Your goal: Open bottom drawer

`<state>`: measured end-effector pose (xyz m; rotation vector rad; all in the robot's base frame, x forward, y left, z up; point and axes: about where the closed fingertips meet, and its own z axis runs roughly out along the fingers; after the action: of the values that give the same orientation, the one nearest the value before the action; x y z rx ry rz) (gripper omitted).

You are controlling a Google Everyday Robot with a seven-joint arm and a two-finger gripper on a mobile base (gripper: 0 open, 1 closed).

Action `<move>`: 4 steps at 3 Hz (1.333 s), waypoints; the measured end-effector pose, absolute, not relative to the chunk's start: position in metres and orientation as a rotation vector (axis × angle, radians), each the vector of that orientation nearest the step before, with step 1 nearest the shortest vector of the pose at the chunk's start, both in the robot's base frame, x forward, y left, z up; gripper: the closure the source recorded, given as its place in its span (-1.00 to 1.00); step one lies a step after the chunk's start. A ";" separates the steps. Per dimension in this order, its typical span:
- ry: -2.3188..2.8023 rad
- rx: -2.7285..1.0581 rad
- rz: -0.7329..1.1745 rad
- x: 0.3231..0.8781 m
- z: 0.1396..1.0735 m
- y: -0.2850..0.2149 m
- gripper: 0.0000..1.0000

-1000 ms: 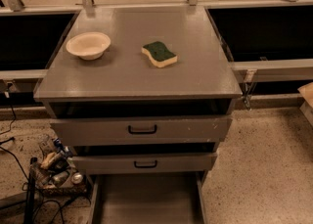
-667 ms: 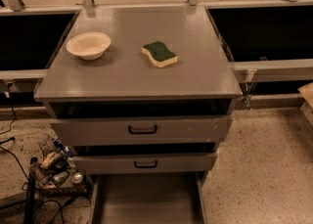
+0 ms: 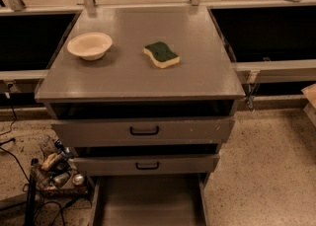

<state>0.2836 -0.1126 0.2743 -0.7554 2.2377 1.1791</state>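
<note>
1. Location of task item: the bottom drawer (image 3: 148, 203) is at the foot of the cabinet, beneath two other grey fronts. Its plain grey tray projects toward the camera between the side rails. Its front and handle are cut off by the lower edge of the view.
2. Progress, as a judgement: the tray lies exposed well forward of the fronts above it, so the opening looks largely or wholly accomplished.
3. Method for the step in hand: any further pull should run straight along the rails, level and without sideways load. It should stop short of the end of travel. The handle should then be let go cleanly, so the withdrawal does not push the drawer back in.
4. Neighbouring fronts: the upper drawer front (image 3: 98, 132) and the middle drawer front (image 3: 108, 165) each stand slightly proud, with a dark gap above. Neither should be touched.
5. Desk (image 3: 138, 79): it carries a bowl (image 3: 89, 45) and a sponge (image 3: 161, 54), set apart from each other. A jerk on the cabinet could shift them.
6. Hazard: cables and clutter (image 3: 57, 170) lie on the floor just beside the left rail.
7. Tool and arm: neither appears in the view. I cannot tell whether the tool is apart or together, and the pose cannot be assessed.
</note>
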 end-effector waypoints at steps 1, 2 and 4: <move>2.226 -0.774 1.209 0.291 0.275 -0.103 -1.00; 2.259 -0.787 1.279 0.311 0.245 -0.075 -1.00; 2.249 -0.765 1.272 0.310 0.249 -0.076 -1.00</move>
<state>0.3101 -0.0756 0.2494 -0.7653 2.2490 1.2717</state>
